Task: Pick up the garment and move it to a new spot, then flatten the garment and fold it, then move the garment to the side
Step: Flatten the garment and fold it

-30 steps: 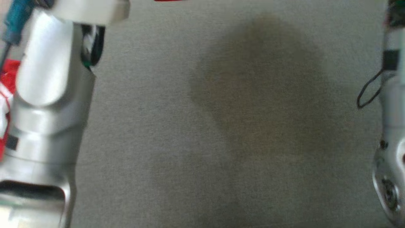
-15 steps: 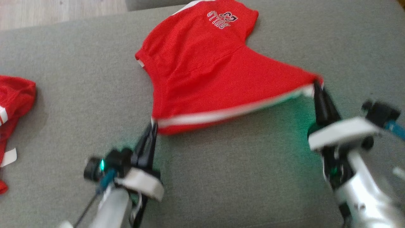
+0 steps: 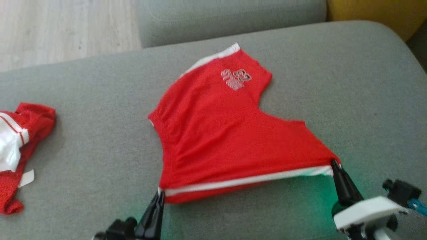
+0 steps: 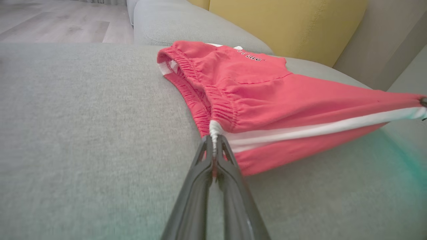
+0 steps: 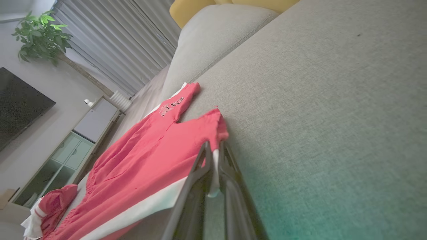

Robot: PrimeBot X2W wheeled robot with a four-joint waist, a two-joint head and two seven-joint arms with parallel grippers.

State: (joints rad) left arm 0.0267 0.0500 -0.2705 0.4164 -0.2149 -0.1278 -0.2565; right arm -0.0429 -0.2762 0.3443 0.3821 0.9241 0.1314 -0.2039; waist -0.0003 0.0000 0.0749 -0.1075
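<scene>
Head view, layout: garment point(image 3: 227, 133) lies spread on the grey sofa seat point(image 3: 83, 116), its near edge lifted off the seat between two tools.
Left tool point(image 3: 160, 194): fingers pinched together on the near-left corner, at the end of the white stripe beside the gathered waistband.
Right tool point(image 3: 333, 162): also pinched closed, gripping the near-right corner of the same striped edge.
Key relation: garment runs away from both tools, up the seat toward the backrest. The held edge is taut crosswise from tool to tool. Each arm has its own corner, and neither is nearer.
Long axis: hard to settle. The striped edge lies crosswise and the body tapers away to the lettered far end.
Judgement: looks like the carry or lay-down stage. The next move would be lowering both corners evenly so the cloth lands flat.
Risk: an uneven pull could skew or bunch it.
Surface: woven grey upholstery, soft, likely some drag.
Off to the left: second red-and-white garment point(image 3: 20, 133), crumpled, well apart.
Room: pale wood floor point(image 3: 66, 26), yellow cushion point(image 4: 283, 26), curtains point(image 5: 116, 43), potted plant point(image 5: 40, 36), dark screen point(image 5: 20, 100).
</scene>
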